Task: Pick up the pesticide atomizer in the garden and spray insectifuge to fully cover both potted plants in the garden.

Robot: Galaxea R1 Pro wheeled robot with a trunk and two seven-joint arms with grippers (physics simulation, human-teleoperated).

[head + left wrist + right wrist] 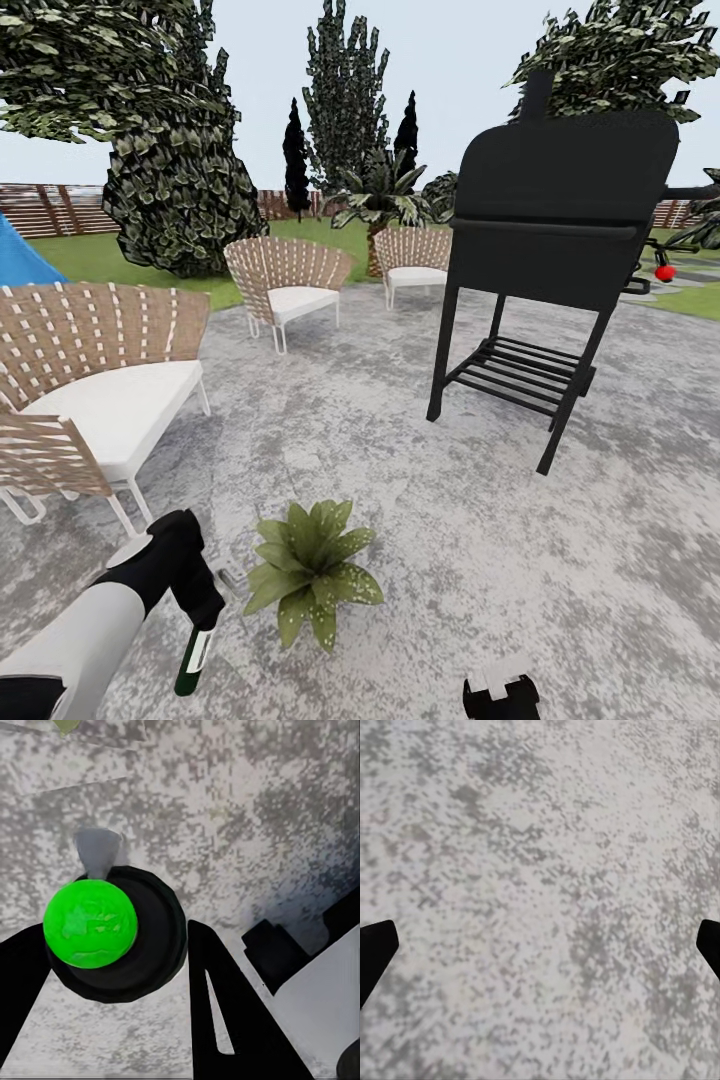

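A black grill (560, 230) and wicker chairs (100, 380) ring the potted plant (310, 570). The left gripper (112, 967) pinches the pesticide atomizer (112, 937); its green top shows at the wrist. The right gripper's (540, 945) fingertips (375, 949) are spread over the patio (540, 832).

Black grill (555, 240) on legs w/ slatted lower shelf, stands right of centre. Three wicker chairs w/ white cushions: nearest (90, 390) at left, second (285, 285) further back, third (412, 258) beside grill. Blue tarp (20, 255) at far left edge.

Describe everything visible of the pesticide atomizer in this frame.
The pesticide atomizer hangs bottom-down in the left claw, beside the potted plant on the grey patio. The head view shows a slim dark green body with a pale strip. The left wrist view shows its bright green round end ringed in black between dark fingers.
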